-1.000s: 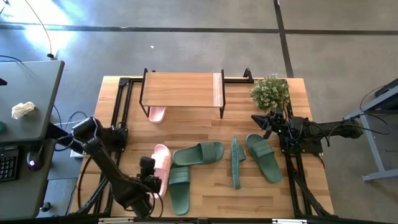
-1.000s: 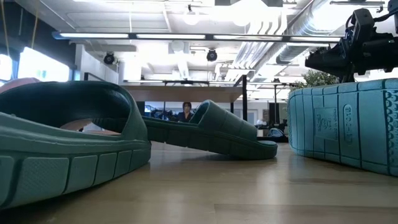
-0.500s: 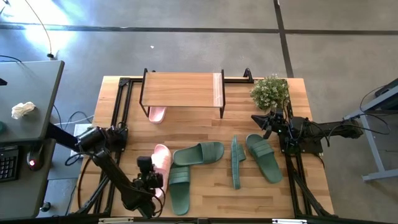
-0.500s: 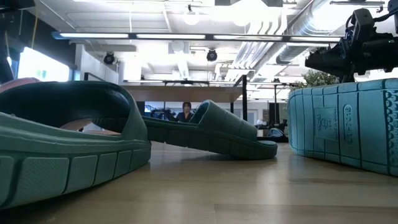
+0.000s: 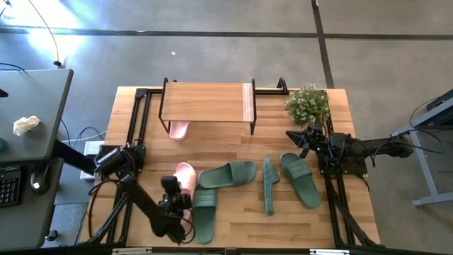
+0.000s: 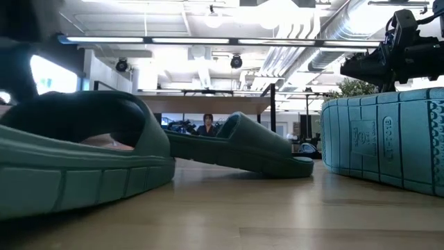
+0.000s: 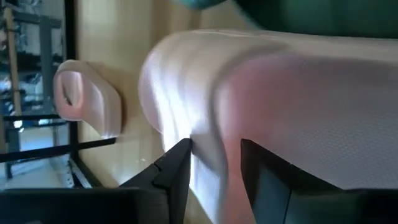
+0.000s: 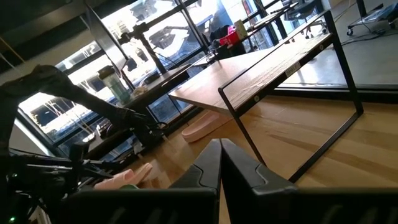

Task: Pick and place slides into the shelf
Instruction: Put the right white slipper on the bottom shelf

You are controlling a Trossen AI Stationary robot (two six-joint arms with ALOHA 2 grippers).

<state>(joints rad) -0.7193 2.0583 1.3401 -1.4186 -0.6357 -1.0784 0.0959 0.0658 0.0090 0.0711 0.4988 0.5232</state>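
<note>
The low shelf with the light plank top and thin black frame [image 5: 206,103] is taken as the landmark throughout.

Change observed: over the last second the left gripper [image 5: 174,199] has been carried in over the light pink ribbed-strap rubber slide [image 5: 184,181] lying on the table in front of the shelf's left end, and the pink slide has been shifted slightly, its toe now closer to the neighbouring dark green rubber slide [image 5: 204,214]. In the low view, that green slide [image 6: 76,163] has also been nudged. In the left wrist view the two dark fingers [image 7: 175,175] are seen part-open, set astride the edge of the pink slide [image 7: 298,112]; a grip is judged to be forming, though a firm clamp cannot be confirmed. The slide is not yet lifted.

The second pink slide [image 5: 178,130] is already lodged under the shelf's left end. Three further dark green slides [image 5: 228,174] [image 5: 269,183] [image 5: 300,178] lie in front of the shelf, towards its right end, one of them on its edge. The task is judged to be at an early stage.

The right gripper [image 5: 296,136] is parked to the right of the shelf, beside a small green potted plant [image 5: 307,104], its fingers shut and empty.

Surface and room: a light wooden table [image 5: 311,227] on a grey concrete floor; a grey side desk [image 5: 32,106] stands well left of the shelf. A brightly lit workshop is seen beyond.
</note>
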